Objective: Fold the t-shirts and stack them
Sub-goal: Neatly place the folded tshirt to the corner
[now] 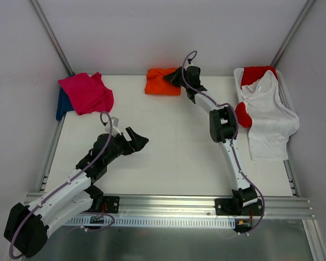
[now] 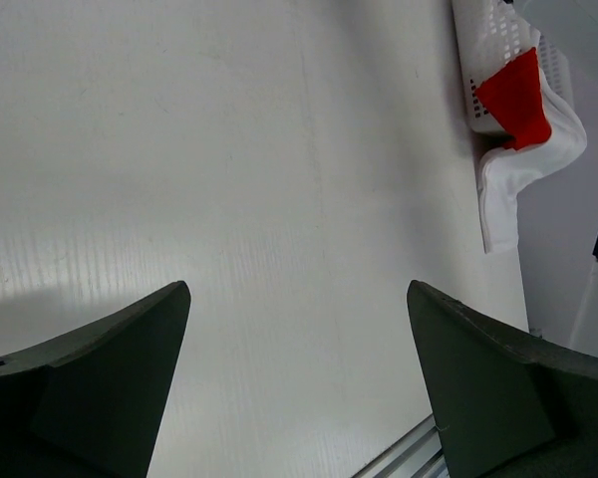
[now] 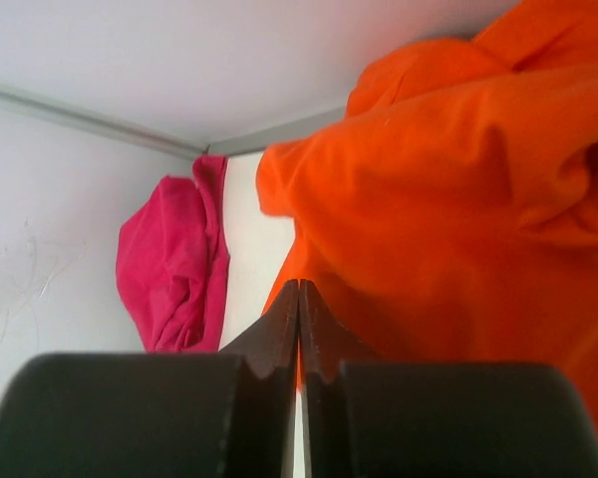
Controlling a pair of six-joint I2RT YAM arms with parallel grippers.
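When viewed from above: bright orange t-shirt bunched at the far edge of the white table, about midway across. Right gripper at that shirt's right edge, arm reaching far forward from its base. Magenta-pink t-shirt heaped at the far left corner, on top of a dark blue t-shirt peeking out at its left side. White plastic basket at the far right, with a white t-shirt draped over its near rim onto the table, and a red t-shirt showing at the back and again at the left side. Left gripper over the near left part of the table, well apart from every shirt, jaws spread, holding nothing. As seen from the left wrist: both fingers far apart over bare table, basket with red and white cloth hanging off it at the upper right. As seen from the right wrist: fingers pressed fully together, tips right at the orange cloth filling the right half. Impossible to tell whether any fold is pinched between them. Pink shirt beyond at the left, against the wall.
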